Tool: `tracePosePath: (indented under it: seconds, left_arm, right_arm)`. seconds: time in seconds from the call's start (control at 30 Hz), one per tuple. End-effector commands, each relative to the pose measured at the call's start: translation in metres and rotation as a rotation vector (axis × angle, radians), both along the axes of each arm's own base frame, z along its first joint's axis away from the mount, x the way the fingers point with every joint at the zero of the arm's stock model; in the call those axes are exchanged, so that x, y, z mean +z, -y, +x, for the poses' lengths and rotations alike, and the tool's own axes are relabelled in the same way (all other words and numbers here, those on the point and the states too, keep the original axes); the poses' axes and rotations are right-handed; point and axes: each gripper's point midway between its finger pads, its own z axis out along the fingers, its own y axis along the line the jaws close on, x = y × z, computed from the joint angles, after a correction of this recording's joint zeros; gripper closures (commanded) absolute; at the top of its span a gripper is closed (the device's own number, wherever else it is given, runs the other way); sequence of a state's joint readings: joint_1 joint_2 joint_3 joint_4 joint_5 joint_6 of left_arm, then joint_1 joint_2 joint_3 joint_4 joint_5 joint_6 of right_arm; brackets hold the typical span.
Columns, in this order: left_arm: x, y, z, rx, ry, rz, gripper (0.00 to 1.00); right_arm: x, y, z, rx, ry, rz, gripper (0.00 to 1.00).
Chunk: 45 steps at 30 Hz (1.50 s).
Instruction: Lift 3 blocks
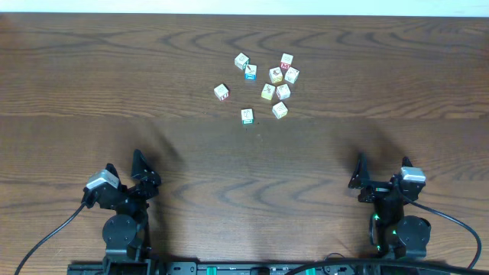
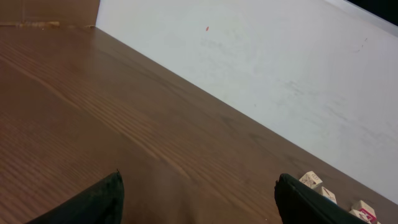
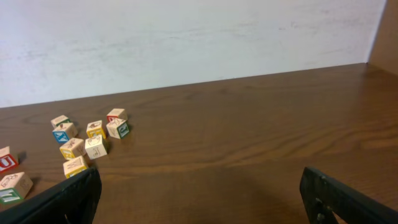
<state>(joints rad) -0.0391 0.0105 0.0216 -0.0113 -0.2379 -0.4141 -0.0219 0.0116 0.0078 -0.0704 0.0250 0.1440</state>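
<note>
Several small pale wooden blocks lie scattered at the far middle of the table. Nearest to me are a green-edged block (image 1: pixel 247 116) (image 3: pixel 13 186), a reddish block (image 1: pixel 221 92) (image 3: pixel 7 158) and a yellowish block (image 1: pixel 280 110) (image 3: pixel 74 167). My left gripper (image 1: pixel 126 165) (image 2: pixel 199 182) is open and empty near the front left, well short of them. My right gripper (image 1: pixel 382 166) (image 3: pixel 200 175) is open and empty near the front right. In the left wrist view only a few blocks (image 2: pixel 311 180) peek out beside the right finger.
Further blocks sit behind the three, among them one with a blue face (image 1: pixel 250 72) (image 3: pixel 64 133) and one with a red face (image 1: pixel 286 60). A pale wall (image 3: pixel 186 37) runs along the table's far edge. Bare wood lies between grippers and blocks.
</note>
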Motion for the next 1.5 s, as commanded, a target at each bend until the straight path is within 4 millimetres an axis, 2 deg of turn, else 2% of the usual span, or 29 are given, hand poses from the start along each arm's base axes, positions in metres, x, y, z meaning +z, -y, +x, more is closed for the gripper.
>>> tracePosePath:
  seconds: [0.0,1.47]
  left_arm:
    - [-0.0170,-0.0022,-0.0011,0.009,-0.058,0.019,0.22]
    - [-0.0170,-0.0022,-0.0011,0.009,-0.058,0.019,0.22]
  right_arm:
    - [-0.0010,0.0026,-0.0003,-0.007,-0.002,-0.014,0.01]
    - [0.0016,0.0026,-0.0001,-0.009,0.010,0.016,0.01]
